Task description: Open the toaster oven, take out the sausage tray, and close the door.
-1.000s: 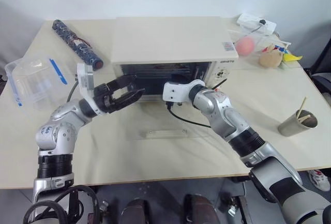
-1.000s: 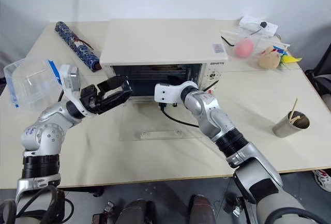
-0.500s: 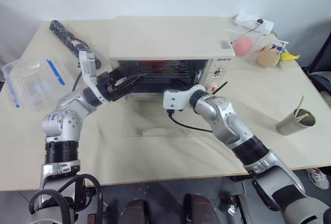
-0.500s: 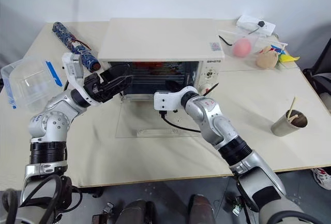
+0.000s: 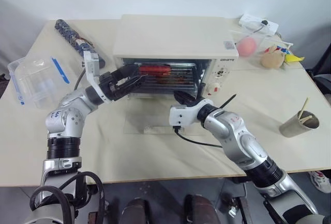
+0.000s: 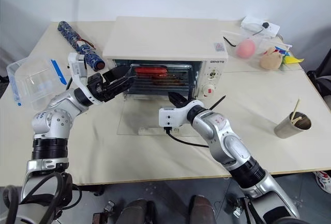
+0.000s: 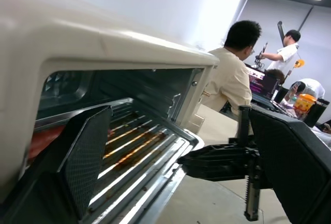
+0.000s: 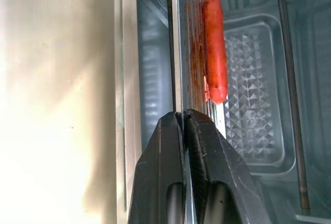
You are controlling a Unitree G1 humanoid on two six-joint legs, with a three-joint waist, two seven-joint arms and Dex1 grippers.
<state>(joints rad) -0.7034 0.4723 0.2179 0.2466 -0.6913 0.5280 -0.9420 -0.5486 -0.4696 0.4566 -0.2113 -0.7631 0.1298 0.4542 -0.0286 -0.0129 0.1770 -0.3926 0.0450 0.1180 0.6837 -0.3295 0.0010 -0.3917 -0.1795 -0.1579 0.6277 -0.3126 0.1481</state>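
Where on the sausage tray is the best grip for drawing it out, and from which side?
Pinch the sausage tray by its raised front rim, coming level from the open front of the toaster oven. The rim is thin and faces outward; the right gripper, shut, seems clamped there already.

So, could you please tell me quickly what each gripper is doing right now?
Left gripper: open, holding nothing.
Right gripper: shut on the shiny silver ribbed sausage tray.

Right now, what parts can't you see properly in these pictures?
- Sausage tray: right wrist view, near rim hidden by the shut right gripper pinching it.
- Toaster oven: head views, back wall lost in shadow.
- Door: head views, glass lies flat, handle faint.
- Knobs: head views, markings too small.
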